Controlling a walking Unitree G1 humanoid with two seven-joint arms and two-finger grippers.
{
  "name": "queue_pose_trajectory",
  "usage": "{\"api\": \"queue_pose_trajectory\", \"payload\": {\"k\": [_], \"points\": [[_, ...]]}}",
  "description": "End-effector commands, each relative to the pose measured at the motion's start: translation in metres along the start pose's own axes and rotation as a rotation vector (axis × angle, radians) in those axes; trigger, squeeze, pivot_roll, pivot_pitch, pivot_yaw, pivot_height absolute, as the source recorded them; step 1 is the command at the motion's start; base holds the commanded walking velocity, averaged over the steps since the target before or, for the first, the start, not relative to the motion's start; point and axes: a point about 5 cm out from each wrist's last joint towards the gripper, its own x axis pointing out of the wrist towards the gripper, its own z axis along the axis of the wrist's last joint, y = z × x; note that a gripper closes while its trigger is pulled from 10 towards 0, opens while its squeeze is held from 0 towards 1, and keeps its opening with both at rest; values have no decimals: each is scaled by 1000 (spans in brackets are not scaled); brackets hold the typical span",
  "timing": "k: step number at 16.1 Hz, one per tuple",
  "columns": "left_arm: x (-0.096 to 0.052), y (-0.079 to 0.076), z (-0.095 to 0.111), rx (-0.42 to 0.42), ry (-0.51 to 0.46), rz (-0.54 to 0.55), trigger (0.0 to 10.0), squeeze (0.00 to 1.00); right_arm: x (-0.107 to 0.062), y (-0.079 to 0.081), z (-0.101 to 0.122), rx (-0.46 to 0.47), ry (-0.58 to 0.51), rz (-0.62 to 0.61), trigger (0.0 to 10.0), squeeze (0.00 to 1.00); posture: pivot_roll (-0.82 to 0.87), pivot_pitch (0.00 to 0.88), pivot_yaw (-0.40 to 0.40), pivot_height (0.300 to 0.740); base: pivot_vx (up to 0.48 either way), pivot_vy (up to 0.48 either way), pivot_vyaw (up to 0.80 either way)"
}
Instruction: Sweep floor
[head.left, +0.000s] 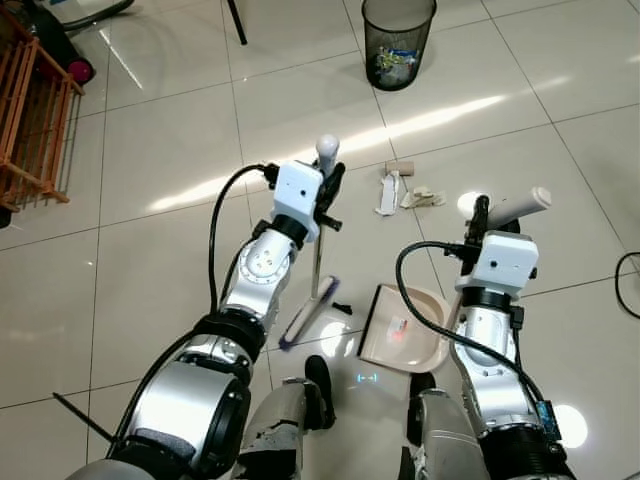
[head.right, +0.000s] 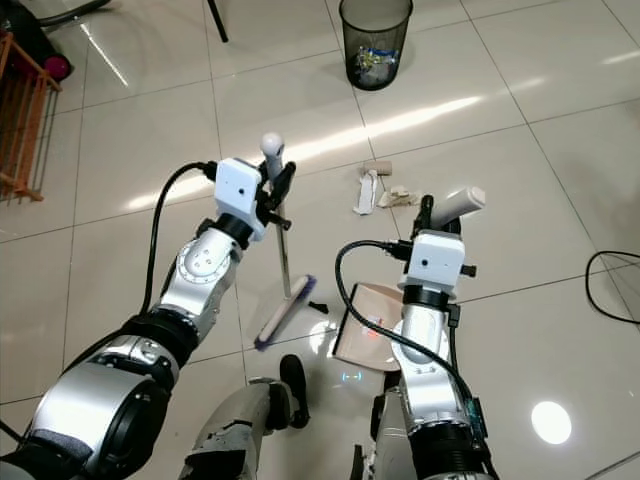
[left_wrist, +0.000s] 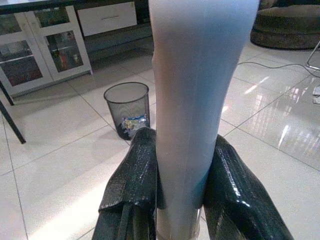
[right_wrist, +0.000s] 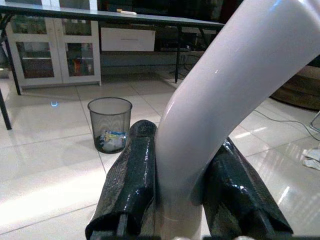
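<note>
Left tool: clamped on the broom handle; brush head resting on the floor. Right tool: clamped on the dustpan handle; pan flat on the tile beside the brush. Debris: paper scraps ahead, well short of the bin. Risk: brush and pan sit behind the scraps; a short stroke would likely scatter them rather than collect.

An orange wooden rack stands near glass-door cabinets and a table.
</note>
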Motion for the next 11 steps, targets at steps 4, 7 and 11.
{"api": "queue_pose_trajectory", "payload": {"k": [4, 7, 11], "points": [[-3, 4, -3, -23, -3, 18, 10000, 0, -3, 6, 7, 13, -59, 31, 10000, 0, 34, 418, 183, 740, 0, 0, 0], [-3, 4, -3, -26, -6, 12, 10000, 0, -4, 11, 6, -1, -76, 72, 10000, 0, 35, 419, 182, 740, 0, 0, 0], [-1, -5, -2, -96, -16, 21, 10000, 0, -8, 13, 0, -60, -66, 105, 10000, 0, 31, 417, 179, 740, 0, 0, 0]]}}
